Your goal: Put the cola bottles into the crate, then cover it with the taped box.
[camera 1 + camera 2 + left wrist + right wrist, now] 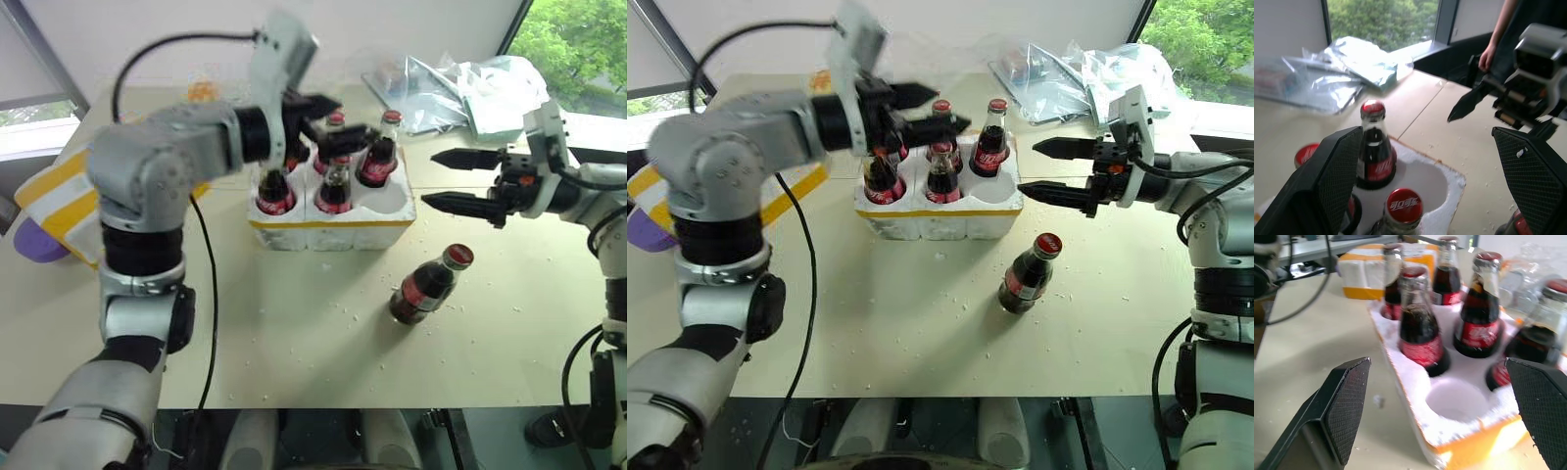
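Observation:
The white foam crate [333,227] with a yellow strip along its front stands mid-table. Several cola bottles [334,188] stand upright in its wells; the front right well [1457,399] is empty. One more cola bottle [428,284] stands upright on the table, in front of the crate's right corner. My left gripper [338,119] hovers open just above the bottle caps, holding nothing. To the right of the crate my right gripper [431,177] is open and empty, pointing at it. The taped box [54,191] lies at the table's left edge.
Crumpled clear plastic bags [460,88] cover the back right of the table. A purple object [29,245] sits by the taped box. A person's hand [1488,55] shows beyond the table's right side. Foam crumbs dot the tabletop.

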Tool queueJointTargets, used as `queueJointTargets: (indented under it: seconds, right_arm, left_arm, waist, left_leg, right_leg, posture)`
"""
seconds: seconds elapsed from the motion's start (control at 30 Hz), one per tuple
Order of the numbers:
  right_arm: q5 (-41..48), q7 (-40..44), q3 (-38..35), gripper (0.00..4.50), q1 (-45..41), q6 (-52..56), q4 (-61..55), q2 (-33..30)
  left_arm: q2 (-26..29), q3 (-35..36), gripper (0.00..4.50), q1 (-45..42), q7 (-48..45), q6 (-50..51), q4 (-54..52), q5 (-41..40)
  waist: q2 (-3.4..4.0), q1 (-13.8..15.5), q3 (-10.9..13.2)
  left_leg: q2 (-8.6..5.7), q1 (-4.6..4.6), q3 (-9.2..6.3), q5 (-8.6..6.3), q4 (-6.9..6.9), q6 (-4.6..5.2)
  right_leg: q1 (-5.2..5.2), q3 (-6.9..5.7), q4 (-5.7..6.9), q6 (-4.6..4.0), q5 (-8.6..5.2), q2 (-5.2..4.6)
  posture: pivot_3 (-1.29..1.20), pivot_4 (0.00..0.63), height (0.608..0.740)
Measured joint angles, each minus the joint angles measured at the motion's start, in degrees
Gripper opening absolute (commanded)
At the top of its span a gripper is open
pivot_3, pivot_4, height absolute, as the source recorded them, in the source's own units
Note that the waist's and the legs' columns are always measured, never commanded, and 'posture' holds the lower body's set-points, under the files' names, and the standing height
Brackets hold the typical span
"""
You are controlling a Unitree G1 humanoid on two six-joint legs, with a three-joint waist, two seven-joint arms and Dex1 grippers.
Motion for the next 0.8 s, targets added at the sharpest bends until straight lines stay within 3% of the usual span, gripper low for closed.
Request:
queueJointTargets:
  seconds: [0.07, 0.1, 0.17, 0.27, 0.4, 0.63, 0.8]
  right_arm:
    - [-0.4, 0.2, -0.3, 4.50, -0.1, -0.7, 1.5, -1.0]
    - [-0.8, 0.5, -0.5, 4.50, -0.2, -1.5, 2.3, -1.8]
    - [-1.4, 0.8, -2.2, 4.50, 0.5, -2.2, 3.7, -4.0]
    - [-1.5, 1.0, -4.9, 4.50, 2.6, -3.3, 3.4, -6.1]
    - [-1.5, 1.3, -13.0, 4.50, 17.3, -4.0, -0.1, -8.9]
    - [3.9, -0.2, -28.5, 4.50, 40.2, 3.0, -17.7, -6.9]
    - [6.4, -3.9, -32.9, 4.50, 50.6, 5.5, -28.7, -1.2]
  left_arm:
    - [2.8, 0.7, 4.41, 0.2, -4.2, -0.5, 0.2, -1.9]
    - [8.3, -0.1, 4.41, 2.4, -11.3, -2.4, -0.2, -3.7]
    - [14.3, -0.1, 4.41, 6.0, -19.0, -5.1, -0.1, -4.2]
    - [19.9, -0.9, 4.41, 8.9, -27.5, -6.9, 1.5, -5.0]
    - [30.4, -0.6, 4.41, 15.3, -39.7, -8.0, 4.1, -6.1]
    - [29.4, -3.7, 4.41, 16.4, -44.1, -13.2, 5.7, -4.6]
    - [28.0, -7.1, 4.41, 16.0, -45.7, -16.1, 6.9, -2.7]
  waist:
    - [0.00, -0.1, 0.0]
    - [0.06, -0.5, 0.0]
    - [0.09, -0.5, 0.0]
    - [0.08, -0.1, 0.0]
    - [0.06, 0.5, 0.0]
    - [0.03, 0.1, 0.0]
    - [0.03, 0.0, 0.0]
  left_leg:
    - [0.00, 0.00, 0.00, 0.00, -0.01, 0.00]
    - [0.02, 0.03, 0.06, 0.00, -0.05, 0.00]
    - [0.02, 0.03, 0.07, 0.00, -0.07, 0.01]
    - [0.02, -0.01, 0.08, 0.00, -0.02, 0.01]
    - [0.01, -0.02, 0.08, -0.07, 0.00, 0.12]
    - [0.07, 0.11, 0.10, -0.07, 0.09, 0.13]
    - [0.10, 0.19, 0.17, -0.07, 0.07, 0.14]
  right_leg:
    - [0.00, 0.00, 0.01, 0.00, 0.00, 0.00]
    - [-0.02, 0.02, 0.00, 0.00, 0.00, 0.00]
    - [-0.05, 0.06, 0.02, -0.01, -0.01, 0.01]
    - [-0.04, 0.06, -0.02, -0.01, 0.00, 0.01]
    - [0.00, 0.06, -0.04, -0.01, -0.02, 0.00]
    - [0.14, 0.06, -0.01, -0.01, -0.02, 0.00]
    - [0.17, 0.14, 0.01, -0.01, -0.03, 0.01]
  posture:
    - [0.00, 0.150, 0.737]
    - [0.00, 0.150, 0.737]
    - [0.00, 0.150, 0.737]
    - [0.00, 0.150, 0.737]
    - [0.00, 0.150, 0.737]
    - [0.00, 0.150, 0.737]
    - [0.00, 0.150, 0.737]
